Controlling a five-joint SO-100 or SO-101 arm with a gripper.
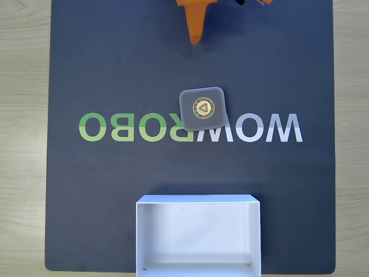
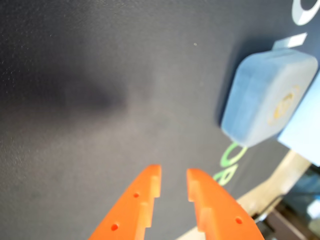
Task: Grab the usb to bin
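Between tool [image 2: 174, 181] and bin [image 1: 198, 199], bare mat [image 1: 115, 69] surrounds the usb [image 1: 202, 108]; tool slightly parted, empty.

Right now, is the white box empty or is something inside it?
Empty. In the fixed view the bin shows only its bare white floor, and the usb lies outside it on the dark mat.

Work surface: a dark navy mat [image 1: 115, 69] lies flat on a pale wood-grain tabletop [image 1: 23, 144], which shows along both sides in the fixed view. Upside-down "WOWROBO" lettering [image 1: 190, 128], green to white, crosses the mat. Lighting even, with soft shadows.
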